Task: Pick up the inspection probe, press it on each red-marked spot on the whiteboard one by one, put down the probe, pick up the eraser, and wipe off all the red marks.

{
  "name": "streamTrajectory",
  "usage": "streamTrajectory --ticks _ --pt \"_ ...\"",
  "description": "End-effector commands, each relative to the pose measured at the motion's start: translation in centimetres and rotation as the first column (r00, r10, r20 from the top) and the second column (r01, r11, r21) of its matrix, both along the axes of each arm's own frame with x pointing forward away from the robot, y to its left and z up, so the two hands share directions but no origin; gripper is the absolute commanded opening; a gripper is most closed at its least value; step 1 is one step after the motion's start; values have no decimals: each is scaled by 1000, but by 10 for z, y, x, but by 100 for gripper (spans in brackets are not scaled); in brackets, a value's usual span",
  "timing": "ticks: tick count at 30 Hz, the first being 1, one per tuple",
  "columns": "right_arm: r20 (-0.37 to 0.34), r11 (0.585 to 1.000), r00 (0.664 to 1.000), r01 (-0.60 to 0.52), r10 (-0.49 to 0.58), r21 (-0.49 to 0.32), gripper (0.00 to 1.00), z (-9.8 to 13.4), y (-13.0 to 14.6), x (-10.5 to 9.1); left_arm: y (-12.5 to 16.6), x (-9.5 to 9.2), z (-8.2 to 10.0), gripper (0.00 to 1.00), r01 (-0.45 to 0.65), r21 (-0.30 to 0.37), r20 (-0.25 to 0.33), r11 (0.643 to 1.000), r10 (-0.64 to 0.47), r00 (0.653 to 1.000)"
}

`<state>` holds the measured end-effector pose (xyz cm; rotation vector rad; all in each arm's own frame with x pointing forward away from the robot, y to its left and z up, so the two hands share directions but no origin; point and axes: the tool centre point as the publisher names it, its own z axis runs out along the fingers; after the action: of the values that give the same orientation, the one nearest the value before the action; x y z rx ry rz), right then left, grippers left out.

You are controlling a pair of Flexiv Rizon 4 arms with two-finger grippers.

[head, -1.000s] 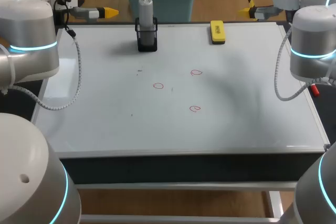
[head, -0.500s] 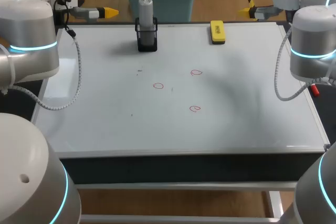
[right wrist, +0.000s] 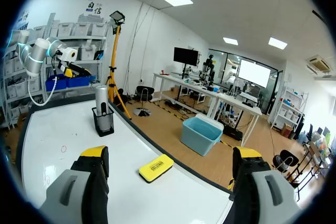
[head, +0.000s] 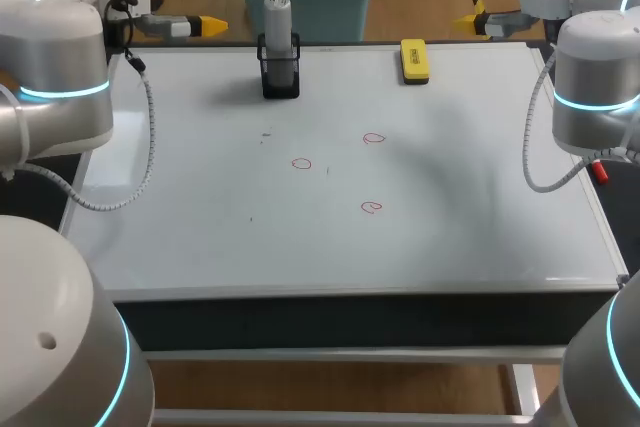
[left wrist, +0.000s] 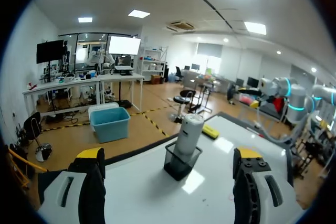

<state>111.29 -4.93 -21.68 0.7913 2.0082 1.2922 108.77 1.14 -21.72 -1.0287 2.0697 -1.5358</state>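
Whiteboard covers the whole tabletop, and three small red marks are drawn near its middle: one toward the left, one farther back and to the right, and one nearer the front edge, all well apart from each other. At the back of the board, left of centre, a grey probe stands upright in a black holder. A yellow eraser lies flat on the board at the back, right of centre, well apart from the holder. The left gripper hangs over the back left corner of the table, pointing inward toward the probe and touching nothing. Seen from its wrist, its two fingers stand wide apart with only air between them (the probe and holder sit some way ahead of the gap). The right gripper hangs at the back right corner, pointing inward toward the eraser. Its fingers are likewise spread wide and hold nothing, with the eraser lying on the board ahead of them and the probe farther off beyond it.
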Motion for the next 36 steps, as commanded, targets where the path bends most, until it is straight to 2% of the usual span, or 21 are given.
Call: streamTrajectory --ticks 1,4,6,10,15,21,24,29,36 --pt "-1 1000 1000 -1 1 0 100 0 0 0 -9 2 -3 100 10 3 13 1000 -10 1000" --pt "-1 1000 1000 -1 1 0 100 0 0 0 -14 0 -4 100 51 -4 47 999 -51 998" --pt "-1 1000 1000 -1 1 0 100 0 0 0 -19 -2 -5 100 118 -17 83 993 -116 990" --pt "-1 1000 1000 -1 1 0 100 0 0 0 -29 -1 -10 100 211 -1 139 977 -209 968" --pt "-1 1000 1000 -1 1 0 100 0 0 0 -39 6 -17 100 340 -57 206 939 -322 924" --pt "-1 1000 1000 -1 1 0 100 0 0 0 -57 17 -24 100 485 -53 274 873 -455 847" --pt "-1 1000 1000 -1 1 0 100 0 0 0 -66 23 -27 100 522 -53 293 851 -487 823" --pt "-1 1000 1000 -1 1 0 100 0 0 0 -80 35 -33 100 551 -59 295 833 -513 806" --pt "-1 1000 1000 -1 1 0 100 0 0 0 -99 46 -41 100 614 -97 344 783 -552 759"
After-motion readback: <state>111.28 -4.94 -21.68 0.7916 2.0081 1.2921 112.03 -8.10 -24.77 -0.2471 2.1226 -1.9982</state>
